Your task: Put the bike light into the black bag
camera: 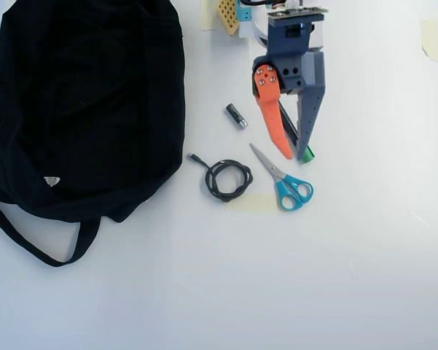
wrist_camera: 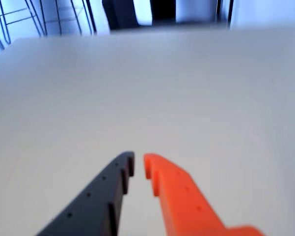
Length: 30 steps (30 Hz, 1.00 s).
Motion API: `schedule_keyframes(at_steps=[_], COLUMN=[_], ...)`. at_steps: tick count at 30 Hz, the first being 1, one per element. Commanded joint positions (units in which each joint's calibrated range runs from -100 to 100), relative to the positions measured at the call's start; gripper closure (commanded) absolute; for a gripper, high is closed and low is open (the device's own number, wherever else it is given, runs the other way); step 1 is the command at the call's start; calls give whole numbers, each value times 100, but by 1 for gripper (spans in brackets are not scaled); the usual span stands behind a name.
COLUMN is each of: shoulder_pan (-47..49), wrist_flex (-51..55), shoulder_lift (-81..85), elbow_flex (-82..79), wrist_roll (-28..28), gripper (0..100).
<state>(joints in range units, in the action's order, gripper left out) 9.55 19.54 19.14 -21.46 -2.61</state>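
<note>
The gripper (camera: 296, 154) hangs slightly parted and empty over the white counter (camera: 364, 240), right of the black bag (camera: 80, 102). I can't pick out the bike light; scissors (camera: 284, 181) lie just below the gripper

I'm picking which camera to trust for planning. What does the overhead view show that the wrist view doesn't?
Only the overhead view shows the black bag, scissors, a coiled cable, a small black cylinder and a green-capped marker under the end effector. Only the wrist view shows chair frames beyond the table edge. Both show the end effector slightly open over the white table. No bike light is discernible.
</note>
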Motion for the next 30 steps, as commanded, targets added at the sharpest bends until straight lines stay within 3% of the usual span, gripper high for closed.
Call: schedule_keyframes(at_steps=[1, 8, 30], shoulder_pan=[-117, -200, -275], wrist_flex=[-110, -128, 45], shoulder_lift=[-1150, -3125, -3009], elbow_flex=[1868, 4051, 3719], wrist_roll=[114, 120, 125], gripper=[97, 97, 97])
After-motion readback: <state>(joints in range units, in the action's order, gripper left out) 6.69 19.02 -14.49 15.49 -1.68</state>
